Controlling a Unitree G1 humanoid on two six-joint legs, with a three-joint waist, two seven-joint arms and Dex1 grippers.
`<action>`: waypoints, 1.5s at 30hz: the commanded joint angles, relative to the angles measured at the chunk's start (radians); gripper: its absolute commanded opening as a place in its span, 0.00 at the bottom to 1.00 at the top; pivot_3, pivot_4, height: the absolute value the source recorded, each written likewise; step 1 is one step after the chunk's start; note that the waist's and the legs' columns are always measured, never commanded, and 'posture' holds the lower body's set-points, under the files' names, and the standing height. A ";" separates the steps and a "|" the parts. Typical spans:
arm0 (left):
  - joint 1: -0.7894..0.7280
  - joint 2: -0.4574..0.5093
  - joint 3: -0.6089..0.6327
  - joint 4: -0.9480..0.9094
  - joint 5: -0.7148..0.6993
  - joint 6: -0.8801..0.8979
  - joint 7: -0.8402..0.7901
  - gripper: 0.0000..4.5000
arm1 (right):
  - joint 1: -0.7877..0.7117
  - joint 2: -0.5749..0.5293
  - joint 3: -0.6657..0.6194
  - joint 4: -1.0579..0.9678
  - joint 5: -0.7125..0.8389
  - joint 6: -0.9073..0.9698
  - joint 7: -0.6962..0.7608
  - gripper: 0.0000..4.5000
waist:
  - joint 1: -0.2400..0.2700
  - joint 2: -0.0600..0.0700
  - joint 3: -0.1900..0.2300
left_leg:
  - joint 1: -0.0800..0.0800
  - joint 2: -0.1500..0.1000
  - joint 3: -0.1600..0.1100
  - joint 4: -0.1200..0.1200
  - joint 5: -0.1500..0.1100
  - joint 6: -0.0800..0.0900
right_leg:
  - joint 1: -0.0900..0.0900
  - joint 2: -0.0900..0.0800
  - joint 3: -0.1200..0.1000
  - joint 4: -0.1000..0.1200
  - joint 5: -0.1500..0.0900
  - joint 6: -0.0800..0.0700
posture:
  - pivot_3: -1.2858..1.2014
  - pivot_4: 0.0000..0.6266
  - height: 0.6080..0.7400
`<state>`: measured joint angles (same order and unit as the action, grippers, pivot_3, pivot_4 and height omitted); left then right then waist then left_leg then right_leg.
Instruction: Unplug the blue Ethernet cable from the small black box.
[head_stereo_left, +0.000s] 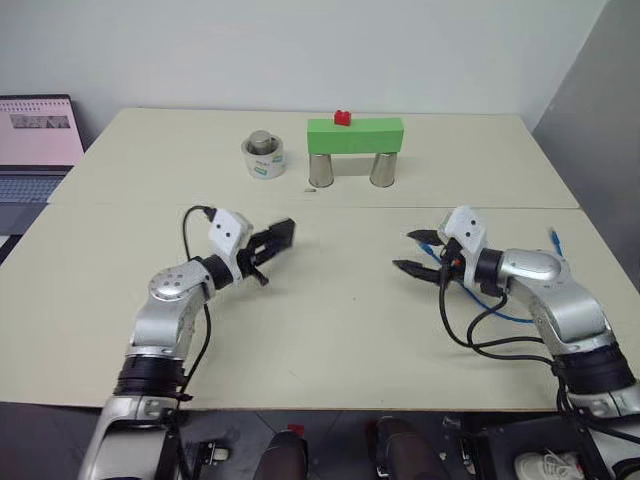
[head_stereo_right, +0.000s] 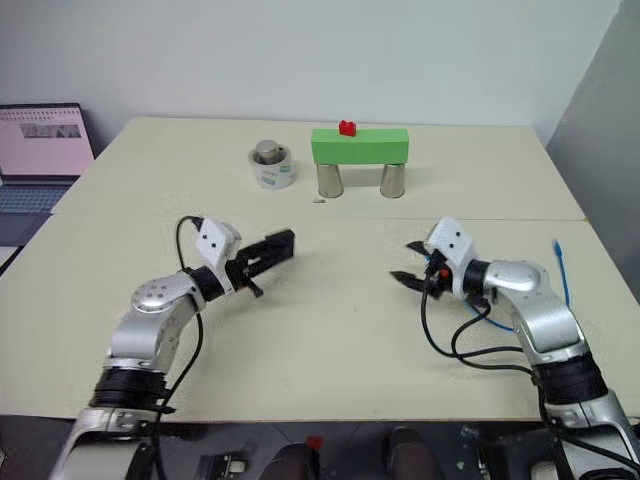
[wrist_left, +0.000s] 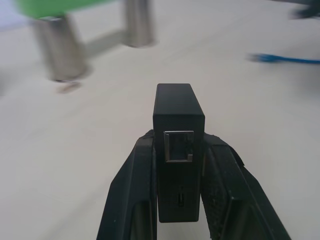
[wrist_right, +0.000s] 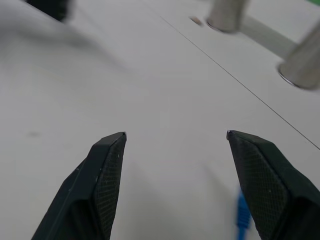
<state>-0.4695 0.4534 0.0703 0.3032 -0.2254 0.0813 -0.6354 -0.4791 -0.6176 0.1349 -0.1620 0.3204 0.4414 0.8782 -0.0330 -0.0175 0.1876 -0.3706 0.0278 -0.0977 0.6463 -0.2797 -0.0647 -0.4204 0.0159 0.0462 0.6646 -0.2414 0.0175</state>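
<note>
Holding the small black box (wrist_left: 178, 150) clamped between the left gripper (head_stereo_left: 268, 248)'s two fingers, you have its port facing the wrist camera, and that port looks empty, so the unplugging itself seems done. The right gripper (head_stereo_left: 417, 252) stands with its jaws spread wide and nothing between them; the blue Ethernet cable (head_stereo_left: 497, 306) lies on the table (head_stereo_left: 330, 330) under and behind that arm, one plug (wrist_right: 242, 214) showing just below the right fingertips and the far plug (head_stereo_right: 558, 246) resting near the table's right edge. The box is carried off the surface, well apart from the cable. To finish cleanly, I would judge you should keep the left grip steady, bring the box down gently and level rather than letting it fall, and draw the right arm back without snagging the loose blue loop or the thick black robot cables (head_stereo_left: 470, 335) beside it. At the far side, a white cup (head_stereo_left: 264, 160) holds a grey metal cylinder (head_stereo_left: 262, 141), and a green block (head_stereo_left: 355, 134) bridges two metal cans (head_stereo_left: 320, 170) with a small red piece (head_stereo_left: 342, 117) on top; all stand well away from your work.
</note>
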 joint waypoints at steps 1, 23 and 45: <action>-0.050 -0.030 0.055 0.110 0.084 -0.165 0.189 0.18 | -0.007 0.026 0.015 -0.121 0.041 0.065 -0.006 0.74 | 0.002 0.000 0.000 | 0.000 0.000 0.000 0.000 0.000 0.000 | 0.000 0.000 0.000 0.000 0.000 0.000 | 0.52 0.24 1.00; 0.068 -0.136 0.077 0.258 0.063 -0.220 0.259 0.73 | -0.046 0.095 0.071 -0.125 -0.037 0.115 -0.076 0.75 | -0.003 0.000 -0.001 | 0.007 -0.001 0.000 0.000 0.000 0.000 | 0.007 -0.001 0.000 0.000 0.001 0.003 | 0.52 0.24 1.00; 0.261 0.330 0.149 -0.390 -0.103 0.273 -0.127 0.73 | 0.213 -0.111 -0.266 -0.142 0.034 0.181 -0.117 0.75 | -0.002 0.000 0.000 | 0.007 -0.001 0.001 -0.001 0.000 0.000 | 0.007 0.000 0.000 -0.002 -0.001 0.004 | 0.52 0.24 1.00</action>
<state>-0.1959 0.7605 0.2038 -0.0515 -0.3157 0.3618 -0.7427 -0.2636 -0.7119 -0.0956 -0.2793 0.3354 0.6244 0.7537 -0.0350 -0.0173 0.1872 -0.3642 0.0273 -0.0968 0.6455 -0.2797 -0.0646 -0.4138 0.0158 0.0464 0.6627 -0.2425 0.0217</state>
